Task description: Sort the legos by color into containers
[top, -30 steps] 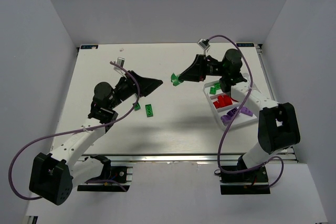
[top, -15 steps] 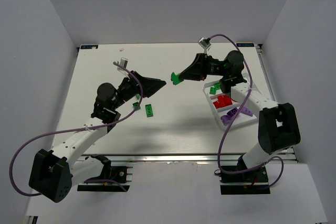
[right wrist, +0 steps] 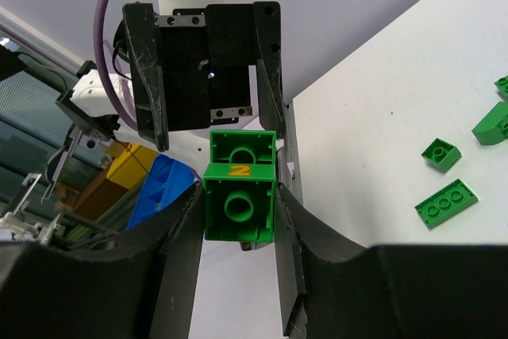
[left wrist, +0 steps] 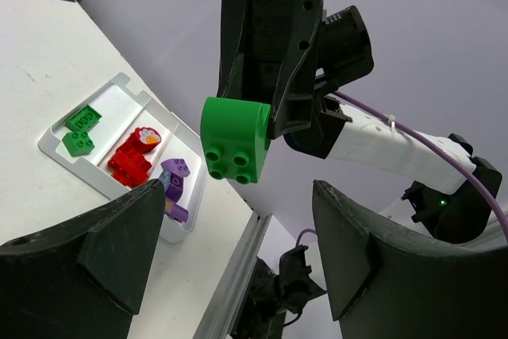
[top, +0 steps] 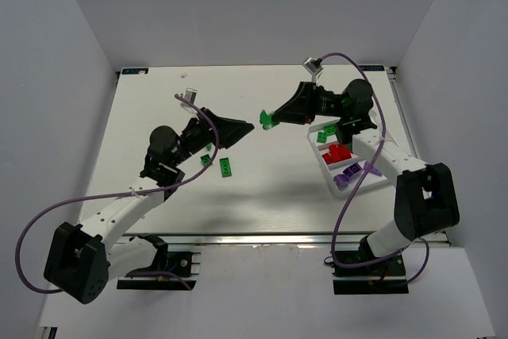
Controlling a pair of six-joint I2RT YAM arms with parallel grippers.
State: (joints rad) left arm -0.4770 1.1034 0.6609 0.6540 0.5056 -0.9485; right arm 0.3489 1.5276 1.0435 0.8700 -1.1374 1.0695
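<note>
My right gripper is shut on a green lego and holds it in the air left of the white tray. In the right wrist view the lego sits between both fingers, hollow underside facing the camera. My left gripper is open and empty, pointing at that lego from just left of it, apart from it. In the left wrist view the lego hangs beyond the open jaws. The tray holds green legos, red legos and purple legos, each colour in its own compartment.
Four loose green legos lie on the table under the left arm: a long one, a small one, a curved one and one more behind it. They also show in the right wrist view. The table's near rail runs along the front.
My left gripper has crept right, closer to the held green lego. My right gripper has barely shifted and still holds it.
</note>
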